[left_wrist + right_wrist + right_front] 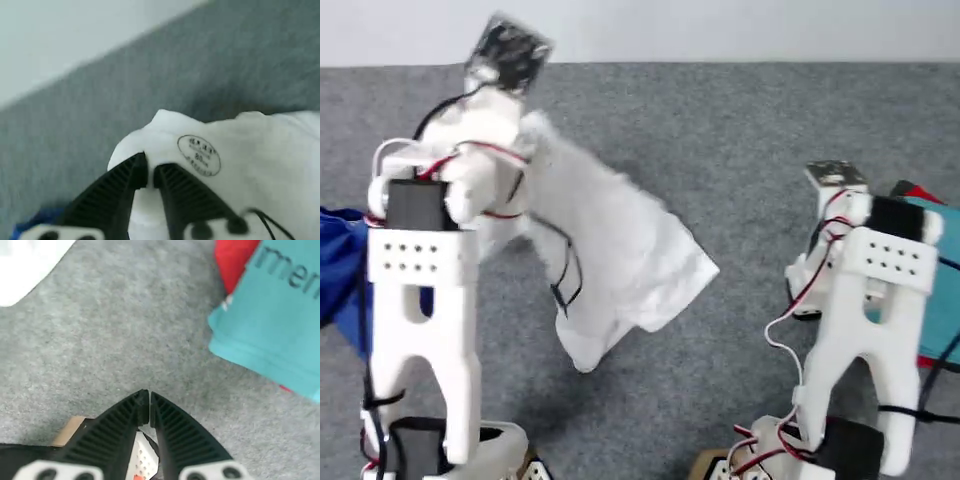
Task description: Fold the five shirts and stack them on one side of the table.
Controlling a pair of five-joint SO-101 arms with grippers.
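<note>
Left end effector pinches the white shirt, its arm stretched forward.

The white fabric shirt was crumpled and unfolded, raised at one end by the left claw, which was closed on a fold of cloth just beside the round printed neck label. The rest of the garment trailed down onto the grey counter near its middle. The blue fabric shirt lay bunched at the left edge of the counter. The teal fabric shirt, bearing dark lettering, lay folded flat at the right edge. It rested on the red fabric shirt, which protruded from beneath it.
</note>
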